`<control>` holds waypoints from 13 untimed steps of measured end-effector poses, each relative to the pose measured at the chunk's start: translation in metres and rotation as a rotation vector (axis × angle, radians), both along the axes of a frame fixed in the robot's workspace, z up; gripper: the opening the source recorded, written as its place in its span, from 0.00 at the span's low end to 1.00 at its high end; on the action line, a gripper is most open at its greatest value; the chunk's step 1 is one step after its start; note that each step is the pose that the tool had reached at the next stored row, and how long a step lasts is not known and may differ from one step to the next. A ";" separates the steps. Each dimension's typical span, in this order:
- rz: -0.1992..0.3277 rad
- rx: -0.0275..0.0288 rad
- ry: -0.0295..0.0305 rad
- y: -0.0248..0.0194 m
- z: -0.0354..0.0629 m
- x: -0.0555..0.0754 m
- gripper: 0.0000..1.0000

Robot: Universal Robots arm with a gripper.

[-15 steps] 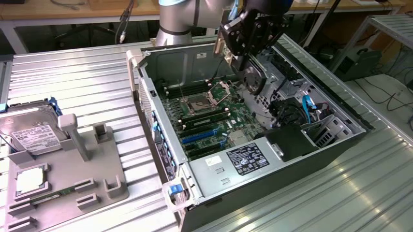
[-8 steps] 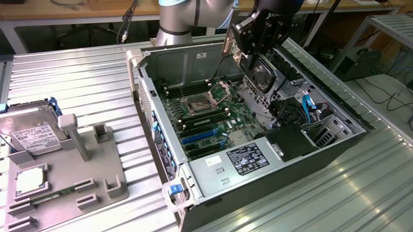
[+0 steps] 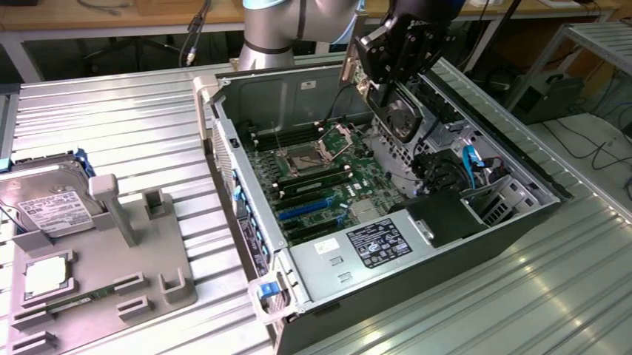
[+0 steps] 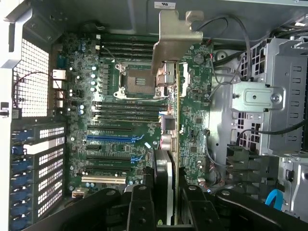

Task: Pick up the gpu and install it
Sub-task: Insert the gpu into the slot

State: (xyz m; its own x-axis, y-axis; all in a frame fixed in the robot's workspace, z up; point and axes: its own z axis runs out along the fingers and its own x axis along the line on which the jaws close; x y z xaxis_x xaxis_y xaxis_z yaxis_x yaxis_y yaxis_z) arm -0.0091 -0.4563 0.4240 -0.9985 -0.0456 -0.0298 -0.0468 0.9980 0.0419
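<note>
Your black gripper (image 3: 387, 83) (image 4: 166, 195) is clenched on the gpu (image 3: 403, 120) (image 4: 166, 163), a thin flat black expansion card with a round fan on one face. In the wrist view you look down the card edge-on, with a finger pressed against each flat side and the long silver metal bracket (image 4: 172, 41) at the end farthest from the fingers. The card hangs in the air over the open grey metal computer case (image 3: 237, 170), which lies on its side on the ribbed metal table (image 3: 129, 126). The card is clear of the green motherboard (image 3: 316, 177) (image 4: 110, 96) below it and sits in none of the slots. From the wrist you can see that its long edge runs across the blue expansion slots (image 3: 301, 211) (image 4: 108, 137) rather than along them, and that it passes just beside the square silver processor socket (image 3: 301, 159) (image 4: 137, 79). A blue cable (image 3: 472, 159) (image 4: 274, 197) curls among the drive bays on the far side of the card from the slots. Well apart, on the exterior view's left, a grey moulded parts holder (image 3: 118, 274) stands on the table, carrying a silver hard drive with a white label (image 3: 49, 207) and a slim green memory stick (image 3: 69, 303).
</note>
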 end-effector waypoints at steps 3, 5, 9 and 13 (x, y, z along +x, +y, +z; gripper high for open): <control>0.000 0.0000 0.0000 0.0000 0.0000 0.000 0.28; 0.000 0.0000 0.0000 0.0000 0.0000 0.000 0.28; 0.019 0.0000 -0.0001 0.0000 0.0000 0.000 0.28; 0.080 0.0000 0.0000 0.0000 0.0000 0.000 0.28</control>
